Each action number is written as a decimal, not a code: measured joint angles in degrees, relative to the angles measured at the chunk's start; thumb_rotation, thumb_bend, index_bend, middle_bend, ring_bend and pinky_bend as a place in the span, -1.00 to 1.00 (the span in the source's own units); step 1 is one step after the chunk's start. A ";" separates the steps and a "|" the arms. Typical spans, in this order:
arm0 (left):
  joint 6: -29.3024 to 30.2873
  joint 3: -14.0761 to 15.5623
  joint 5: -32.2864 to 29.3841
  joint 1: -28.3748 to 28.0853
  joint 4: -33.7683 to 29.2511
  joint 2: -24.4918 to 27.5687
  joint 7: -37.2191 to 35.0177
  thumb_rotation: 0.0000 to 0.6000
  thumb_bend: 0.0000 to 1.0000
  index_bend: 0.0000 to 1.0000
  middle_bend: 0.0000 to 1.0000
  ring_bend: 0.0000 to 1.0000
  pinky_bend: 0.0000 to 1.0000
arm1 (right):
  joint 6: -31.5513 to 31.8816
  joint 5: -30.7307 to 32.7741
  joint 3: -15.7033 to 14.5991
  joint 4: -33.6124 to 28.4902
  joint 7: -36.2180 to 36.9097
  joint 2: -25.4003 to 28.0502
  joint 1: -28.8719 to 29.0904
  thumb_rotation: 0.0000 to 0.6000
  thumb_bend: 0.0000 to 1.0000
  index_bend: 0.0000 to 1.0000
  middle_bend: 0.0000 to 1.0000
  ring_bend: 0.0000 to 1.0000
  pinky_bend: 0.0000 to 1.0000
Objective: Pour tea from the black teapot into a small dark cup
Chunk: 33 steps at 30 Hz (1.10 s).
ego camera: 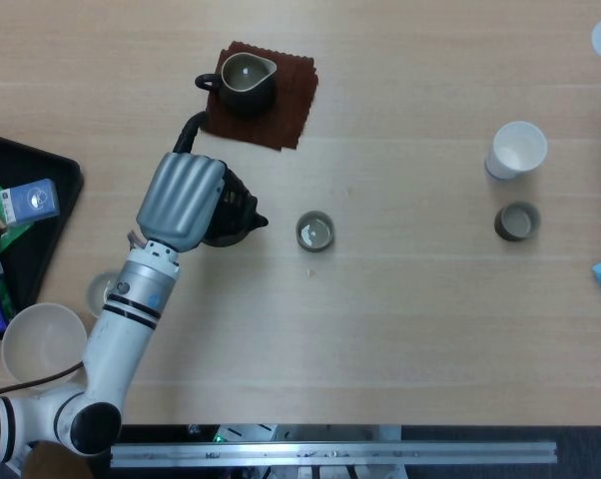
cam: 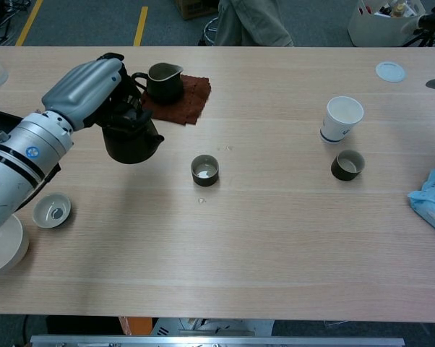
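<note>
1. Left hand (cam: 87, 88) gripping teapot (cam: 131, 137), holding it above tabletop (cam: 275, 231), spout twd cup (cam: 204, 170).
2. Cup sitting mid-tabletop, just right of teapot.
3. Right hand almost out of both views.

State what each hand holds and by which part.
The left hand grips the black teapot from above, apparently by its handle. The right hand is almost out of view.

Both views are bright and evenly lit from overhead, with no harsh glare on the pale wooden surface (cam: 275, 238). Shadows are soft and short: a faint one lies under the black teapot (cam: 131, 141) in the chest view. Focus is sharp in the middle, with slight softness toward the edges. The chest view shows the surface's far edge straight.
</note>
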 measured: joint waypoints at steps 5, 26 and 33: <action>0.11 -0.18 -1.40 -0.95 0.44 -1.76 1.61 1.00 -0.22 1.00 0.99 0.68 -0.87 | -0.62 -0.56 0.50 1.31 1.28 -0.23 -1.12 1.00 -0.64 -0.70 -0.60 -0.98 -0.90; 1.19 -0.86 -4.04 -4.50 5.66 -9.32 6.53 1.00 -0.22 1.00 0.99 0.68 -0.87 | -2.04 -2.95 2.08 3.65 3.71 -0.20 -4.30 1.00 -0.64 -0.70 -0.60 -0.98 -0.90; 1.33 -1.25 -4.43 -5.54 7.71 -10.92 7.46 1.00 -0.22 1.00 0.99 0.68 -0.87 | -2.51 -3.34 2.70 4.11 4.18 -0.15 -4.83 1.00 -0.64 -0.70 -0.60 -0.98 -0.90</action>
